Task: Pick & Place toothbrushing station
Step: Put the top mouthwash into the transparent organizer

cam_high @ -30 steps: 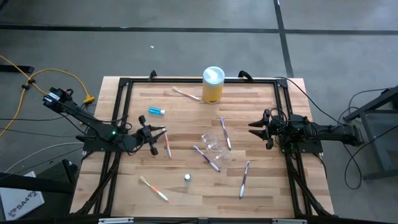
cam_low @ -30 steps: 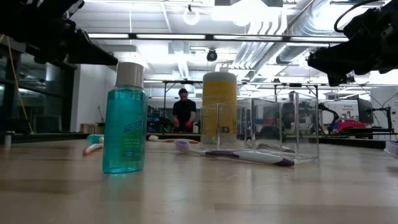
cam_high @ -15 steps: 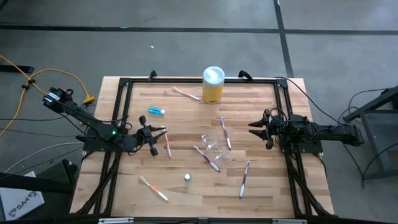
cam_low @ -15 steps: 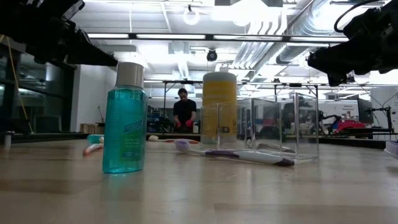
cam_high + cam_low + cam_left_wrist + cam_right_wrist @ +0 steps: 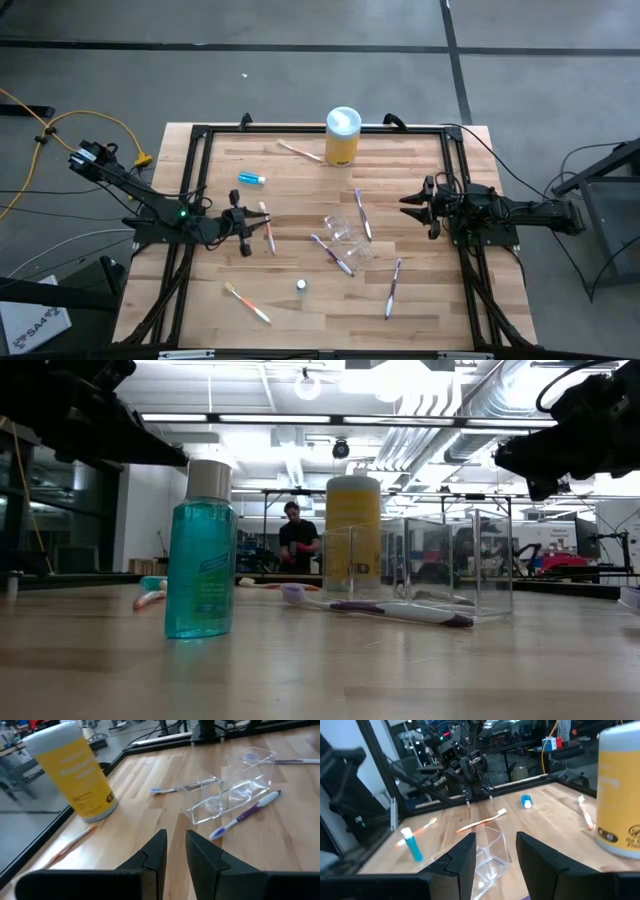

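Note:
The clear plastic cup [image 5: 345, 232] stands upright at the table's middle, seen beyond my fingers in the left wrist view as well [image 5: 230, 795]. Slim toothbrushes lie flat around it: purple ones [image 5: 332, 253] [image 5: 362, 213] [image 5: 392, 285], a pink one [image 5: 268, 230], an orange one [image 5: 247, 302] and one at the far side [image 5: 298, 151]. The small blue tube [image 5: 251, 179] lies at the far left. My left gripper [image 5: 175, 837] hovers above the table beside the pink toothbrush, open by a narrow gap, with nothing in it. My right gripper [image 5: 495, 840] waits open at the right [image 5: 405, 207].
A yellow canister with a white lid [image 5: 342, 135] stands at the far edge. A small teal bottle with a white cap [image 5: 200, 550] stands toward the near side. A black frame [image 5: 300, 130] rims the table. A person [image 5: 297, 540] is in the room behind.
My left gripper has rolled about its own axis and stayed where it was, above the pink toothbrush's end. Nothing on the table has moved.

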Robot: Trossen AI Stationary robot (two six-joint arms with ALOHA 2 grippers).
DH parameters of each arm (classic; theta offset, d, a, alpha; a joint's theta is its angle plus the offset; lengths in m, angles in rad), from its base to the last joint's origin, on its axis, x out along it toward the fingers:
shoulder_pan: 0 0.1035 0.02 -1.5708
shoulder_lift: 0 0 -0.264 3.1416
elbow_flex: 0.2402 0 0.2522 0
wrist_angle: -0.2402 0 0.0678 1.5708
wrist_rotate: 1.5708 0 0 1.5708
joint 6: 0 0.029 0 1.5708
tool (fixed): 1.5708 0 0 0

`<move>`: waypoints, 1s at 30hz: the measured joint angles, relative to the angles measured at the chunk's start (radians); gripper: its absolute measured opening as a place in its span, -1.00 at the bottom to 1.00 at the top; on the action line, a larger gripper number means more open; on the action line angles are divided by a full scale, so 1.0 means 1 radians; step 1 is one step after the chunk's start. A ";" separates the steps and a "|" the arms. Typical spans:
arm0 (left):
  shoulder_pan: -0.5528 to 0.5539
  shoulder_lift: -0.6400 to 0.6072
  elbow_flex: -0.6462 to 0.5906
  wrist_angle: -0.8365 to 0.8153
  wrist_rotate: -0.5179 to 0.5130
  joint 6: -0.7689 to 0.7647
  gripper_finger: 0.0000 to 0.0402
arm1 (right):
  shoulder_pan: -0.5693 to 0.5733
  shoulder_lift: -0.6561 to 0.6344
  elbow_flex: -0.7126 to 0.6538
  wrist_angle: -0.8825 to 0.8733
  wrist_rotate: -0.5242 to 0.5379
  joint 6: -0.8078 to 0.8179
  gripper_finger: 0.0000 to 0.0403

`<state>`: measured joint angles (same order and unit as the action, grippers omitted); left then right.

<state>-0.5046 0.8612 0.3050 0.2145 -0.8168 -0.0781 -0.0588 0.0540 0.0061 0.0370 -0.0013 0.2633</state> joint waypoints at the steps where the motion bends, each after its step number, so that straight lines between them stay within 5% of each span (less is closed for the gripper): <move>1: 0.006 0.000 0.000 0.000 -0.019 -0.028 -0.68 | 0.000 0.000 0.000 0.001 0.000 0.021 -0.34; 4: 0.050 0.000 0.000 -0.013 -0.042 -0.117 -0.68 | 0.000 0.000 0.000 0.005 0.000 0.070 -0.34; 15: 0.408 0.000 0.000 -0.283 0.291 -0.165 -0.59 | 0.000 0.000 0.000 0.089 0.010 0.080 -0.34; 24: 0.633 -0.003 0.000 -0.315 0.524 -0.011 -0.24 | 0.000 0.000 0.000 0.116 0.021 0.050 -0.34; 30: 0.699 -0.003 0.021 -0.322 0.554 0.011 -0.12 | 0.000 0.017 0.000 0.197 0.026 -0.023 -0.34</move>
<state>0.1942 0.8585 0.3262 -0.1078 -0.2624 -0.0673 -0.0589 0.0705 0.0063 0.2343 0.0247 0.2407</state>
